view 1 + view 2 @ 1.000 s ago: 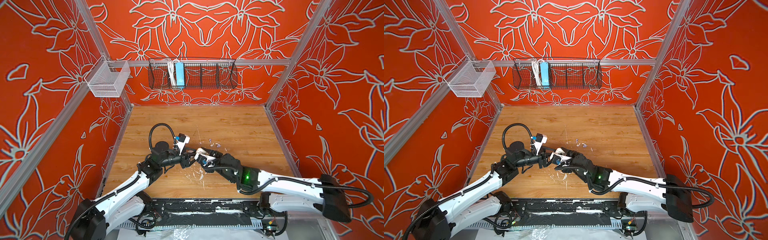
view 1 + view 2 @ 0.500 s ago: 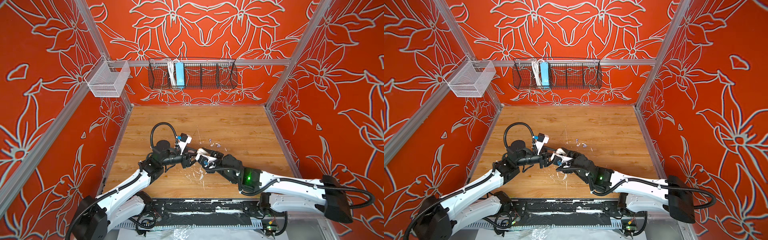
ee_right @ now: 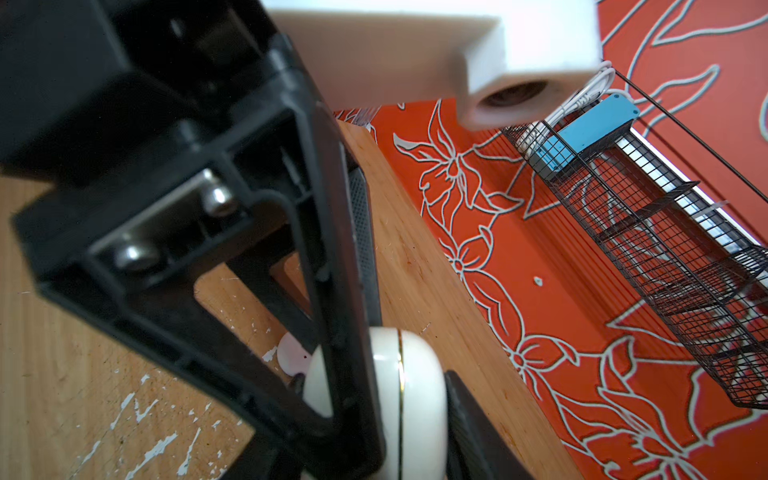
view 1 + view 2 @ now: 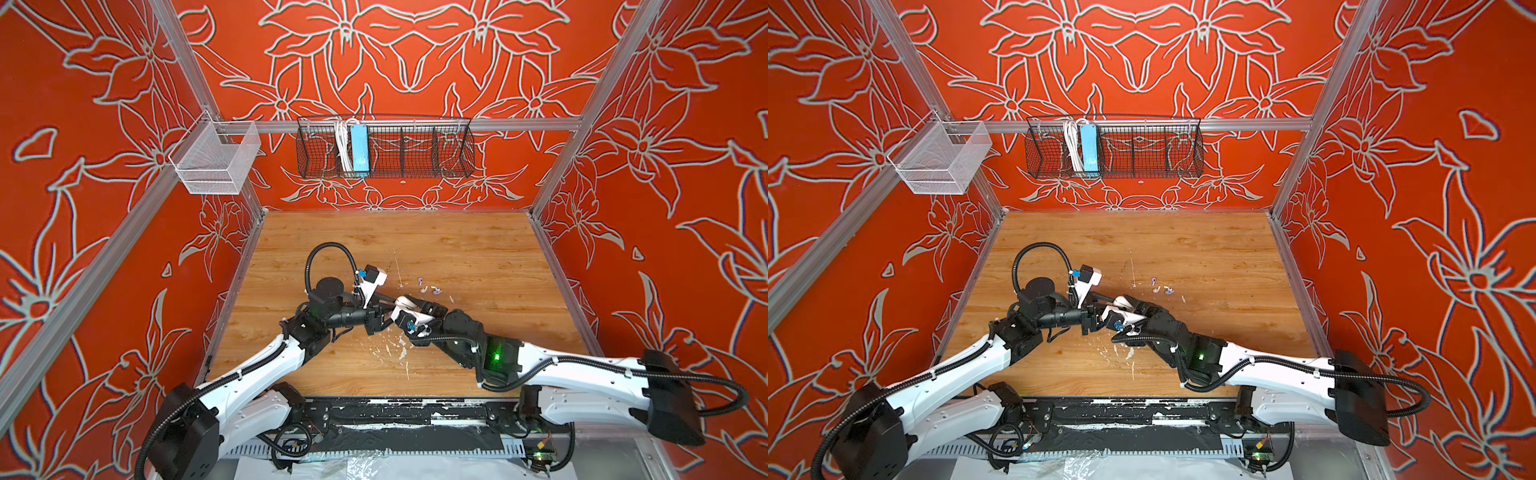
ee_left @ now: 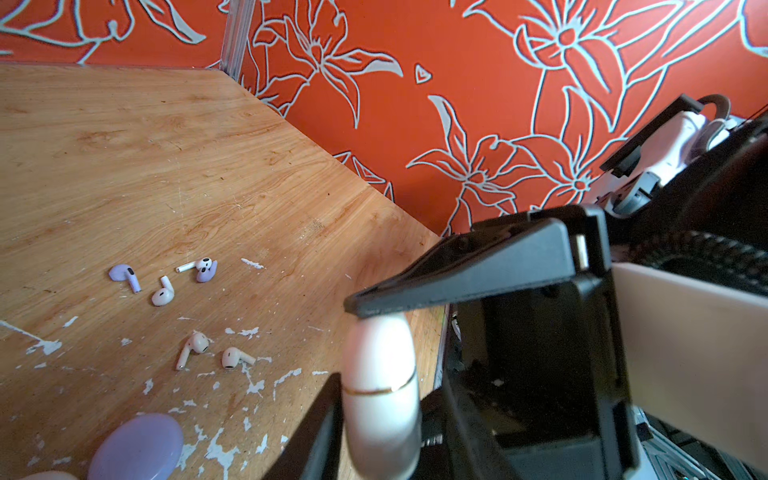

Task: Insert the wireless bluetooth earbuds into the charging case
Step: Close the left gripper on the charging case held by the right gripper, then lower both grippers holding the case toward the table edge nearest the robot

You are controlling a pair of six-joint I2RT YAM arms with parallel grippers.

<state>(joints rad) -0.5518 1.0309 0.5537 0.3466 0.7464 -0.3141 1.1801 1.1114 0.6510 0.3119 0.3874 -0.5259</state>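
Orange-red walls (image 4: 415, 62) carry pale grey flower outlines, the table (image 5: 124, 145) is honey woodgrain with white paint flecks (image 5: 46, 346), the earbuds (image 5: 163, 295) are white, cream and lavender, the charging case (image 5: 380, 357) is cream with a thin gold band (image 5: 378, 390), a second case (image 5: 137, 446) is lavender, and the black wire basket (image 4: 453, 158) holds a blue power strip (image 4: 359, 149).

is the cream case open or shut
Shut: the case shows only a thin unbroken gold seam, no lid gap, in both wrist views.

Robot test booth, lab-style rather than domestic: bare aluminium frame rails (image 4: 415, 124), orange flower-print walls (image 4: 415, 50), paint-chipped wooden floor board (image 4: 457, 249), two cabled arms (image 4: 257, 370) bolted to a black base rail (image 4: 395, 411), and wire baskets (image 4: 415, 153) hung behind.
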